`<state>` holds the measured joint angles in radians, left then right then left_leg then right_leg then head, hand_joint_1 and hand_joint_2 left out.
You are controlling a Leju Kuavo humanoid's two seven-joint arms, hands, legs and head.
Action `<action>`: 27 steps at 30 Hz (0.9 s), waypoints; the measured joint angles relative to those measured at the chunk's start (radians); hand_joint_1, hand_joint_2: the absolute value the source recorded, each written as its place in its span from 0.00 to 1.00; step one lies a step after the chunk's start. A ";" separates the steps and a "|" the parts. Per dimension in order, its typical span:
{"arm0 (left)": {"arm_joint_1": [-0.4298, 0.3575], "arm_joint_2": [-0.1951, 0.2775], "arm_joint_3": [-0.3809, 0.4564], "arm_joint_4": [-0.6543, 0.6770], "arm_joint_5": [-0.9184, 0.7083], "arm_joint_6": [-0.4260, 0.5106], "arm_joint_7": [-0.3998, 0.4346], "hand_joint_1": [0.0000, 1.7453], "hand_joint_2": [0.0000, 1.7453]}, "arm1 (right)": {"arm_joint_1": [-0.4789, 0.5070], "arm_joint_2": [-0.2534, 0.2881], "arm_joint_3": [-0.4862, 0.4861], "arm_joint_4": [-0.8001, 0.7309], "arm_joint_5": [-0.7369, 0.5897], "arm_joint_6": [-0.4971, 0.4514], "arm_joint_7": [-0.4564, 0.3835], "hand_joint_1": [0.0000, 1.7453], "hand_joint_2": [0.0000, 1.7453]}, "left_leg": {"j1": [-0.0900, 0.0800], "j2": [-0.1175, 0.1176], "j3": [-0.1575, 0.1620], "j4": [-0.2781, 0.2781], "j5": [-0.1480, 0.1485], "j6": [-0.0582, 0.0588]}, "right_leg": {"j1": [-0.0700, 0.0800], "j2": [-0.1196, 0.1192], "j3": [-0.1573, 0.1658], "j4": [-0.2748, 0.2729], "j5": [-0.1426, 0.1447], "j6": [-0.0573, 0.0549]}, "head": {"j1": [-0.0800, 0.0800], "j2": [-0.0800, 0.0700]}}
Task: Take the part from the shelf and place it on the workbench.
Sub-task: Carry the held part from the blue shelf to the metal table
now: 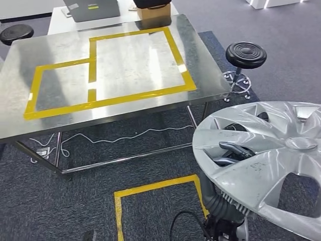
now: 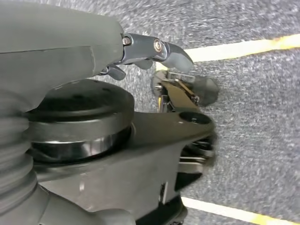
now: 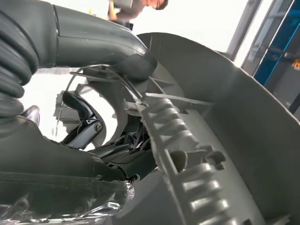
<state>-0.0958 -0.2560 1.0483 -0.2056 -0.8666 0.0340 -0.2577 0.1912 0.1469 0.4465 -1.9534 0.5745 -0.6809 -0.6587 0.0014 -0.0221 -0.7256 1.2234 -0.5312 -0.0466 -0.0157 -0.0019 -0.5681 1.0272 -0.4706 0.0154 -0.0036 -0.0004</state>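
1. Silver-grey plastic, by the look of it: a wheel cover, spoked and dished, carried low on the right in the head view, well apart from the workbench and not yet over it; tilted, face up, with the near rim lowest.
2. Judged light but broad and awkward; thin-walled and likely to flex at the rim; glossy face probably slippery; the ribbed clips on the back judged brittle, best kept clear of hard contact.
3. Gripped by the right hand from beneath, dark fingers hooked up through an opening between spokes; in the right wrist view, thumb pressed over the inner edge and fingers curled through the gap; a sound hold, on a spoke edge rather than the smooth face.
4. Left hand hanging toward the carpet, nothing seen in it; fingers blurred and partly hidden by dark body parts, so spread or curled could not be told.
5. Workbench top of bright steel, marked with yellow tape rectangles; larger rectangle judged the likely landing spot.
6. Further out: yellow tape square on the floor, white cable under the bench, black stool beside its right end, a second stool at the far left.
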 joint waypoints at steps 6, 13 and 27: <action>0.000 0.002 0.010 0.000 0.001 0.004 0.005 0.00 1.00 | 0.004 0.000 -0.003 -0.002 -0.002 0.000 -0.001 1.00 1.00 | -0.014 0.078 0.098 -0.166 0.101 0.024 | 0.013 -0.075 0.013 0.001 -0.013 0.004 | 0.000 0.000; 0.000 -0.001 0.017 0.000 0.019 0.004 0.004 0.00 1.00 | 0.005 0.001 -0.005 -0.003 -0.018 0.000 -0.001 1.00 1.00 | -0.009 0.041 0.126 -0.233 0.110 0.056 | 0.017 -0.046 -0.009 0.084 -0.081 0.038 | 0.011 0.000; 0.003 -0.003 0.036 0.000 0.018 0.011 0.000 0.00 1.00 | 0.015 0.017 -0.026 -0.003 -0.011 0.000 -0.030 1.00 1.00 | 0.000 -0.063 0.101 -0.201 0.099 0.012 | -0.002 0.068 -0.002 0.006 0.000 0.009 | 0.011 0.000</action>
<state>-0.0926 -0.2590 1.0839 -0.2056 -0.8489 0.0448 -0.2579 0.2062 0.1636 0.4202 -1.9567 0.5631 -0.6809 -0.6888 0.0014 -0.0847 -0.6241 1.0220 -0.4319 -0.0347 -0.0180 0.0663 -0.5698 1.0336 -0.4701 0.0242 0.0071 -0.0004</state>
